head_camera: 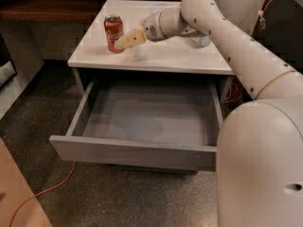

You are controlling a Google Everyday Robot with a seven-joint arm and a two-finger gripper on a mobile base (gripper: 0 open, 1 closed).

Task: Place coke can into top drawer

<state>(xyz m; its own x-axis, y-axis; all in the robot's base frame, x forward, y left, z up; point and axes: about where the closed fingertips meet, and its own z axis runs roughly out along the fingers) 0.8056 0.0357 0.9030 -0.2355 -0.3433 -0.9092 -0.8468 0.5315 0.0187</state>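
Gripper w/ tip just beside upright coke can; open or closed: can't tell. Top drawer open, below can.

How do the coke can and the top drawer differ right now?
Colour: the coke can is red with a silver top; the top drawer is grey. Size: the can is small, the drawer far wider. State: the can stands upright on the white cabinet top; the drawer is pulled open below. The gripper is beside the can.
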